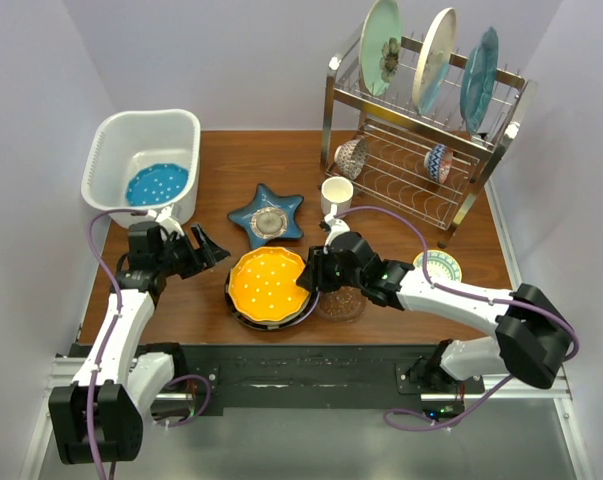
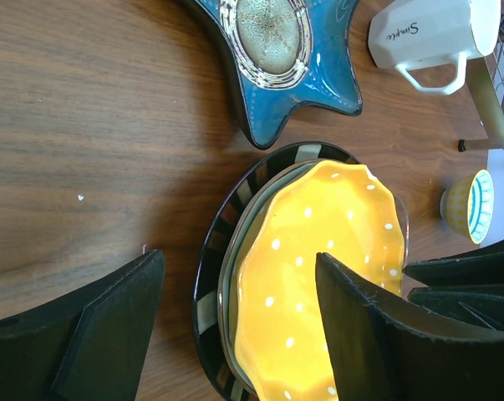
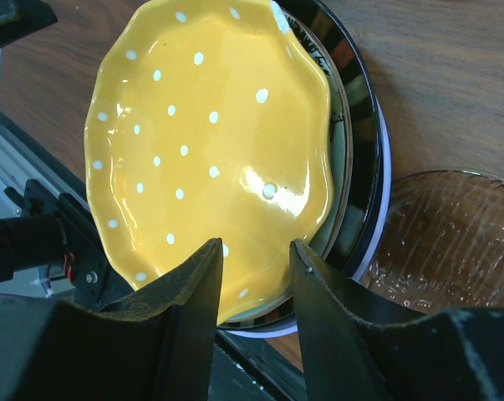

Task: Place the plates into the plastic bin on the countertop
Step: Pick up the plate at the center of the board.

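- Since the countertop (image 1: 261, 160) fills the middle of the overhead view, starting there: reddish-brown wood, and everything else sits on it.
- Dish rack (image 1: 411, 172) is in the upper right. It has three plates standing on edge on top: a pale green flower plate (image 1: 381, 45), a cream plate (image 1: 436, 60) and a teal plate (image 1: 478, 80). Two little bowls sit on the lower shelf.
- White bin (image 1: 186, 150) is upper left on the wood, with a blue dotted plate (image 1: 156, 184) lying flat inside it.
- Plate stack is lower middle, right by the arms. The orange dotted plate (image 1: 268, 283) is on top and looks a bit tilted, with a black-rimmed plate (image 2: 210, 276) further down.
- Star dish (image 1: 266, 218) is dead centre, just above the stack, not touching it.
- Brown glass bowl (image 1: 341, 303) sits right beside the stack, tucked under the right arm.
- Left claw (image 1: 213, 247) is between the bin and the stack. Jaws are spread wide with nothing in them.
- Right claw (image 1: 313, 275) is at the right edge of the orange plate. Jaws are partway together, and the plate's rim shows in the gap. Honestly can't tell if it's actually clamped on.
- White mug (image 1: 336, 193) stands upright, right of the star dish.
- Small yellow-patterned bowl (image 1: 438, 266) is at the right, near the rack's foot.
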Robot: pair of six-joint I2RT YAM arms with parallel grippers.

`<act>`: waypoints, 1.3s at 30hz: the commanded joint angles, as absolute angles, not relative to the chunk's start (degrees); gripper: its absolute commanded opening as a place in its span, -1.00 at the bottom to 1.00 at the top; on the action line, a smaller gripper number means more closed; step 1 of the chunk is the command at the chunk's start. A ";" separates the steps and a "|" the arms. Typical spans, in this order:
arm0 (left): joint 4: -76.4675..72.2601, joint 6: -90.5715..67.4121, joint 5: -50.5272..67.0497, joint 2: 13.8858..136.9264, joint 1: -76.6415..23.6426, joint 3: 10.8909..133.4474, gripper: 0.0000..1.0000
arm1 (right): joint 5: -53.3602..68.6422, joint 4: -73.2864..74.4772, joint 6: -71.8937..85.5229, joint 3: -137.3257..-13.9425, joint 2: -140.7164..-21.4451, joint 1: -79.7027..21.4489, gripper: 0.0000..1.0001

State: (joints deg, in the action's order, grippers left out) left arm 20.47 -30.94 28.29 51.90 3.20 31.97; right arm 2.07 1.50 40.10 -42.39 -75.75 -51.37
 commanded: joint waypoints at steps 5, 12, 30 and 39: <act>18.90 -31.99 27.86 52.03 2.37 31.38 0.54 | 0.09 3.87 40.25 -43.77 -76.82 -51.68 -0.14; 18.46 -31.90 27.86 52.73 2.20 31.03 0.54 | -1.32 4.66 39.82 -43.59 -75.50 -51.68 -0.15; 17.93 -31.99 27.86 53.26 1.85 30.67 0.54 | -0.18 4.04 39.73 -44.47 -79.10 -51.77 -0.61; 17.93 -31.99 27.95 53.35 1.58 30.41 0.53 | -0.18 4.83 39.73 -44.74 -78.66 -51.77 -0.95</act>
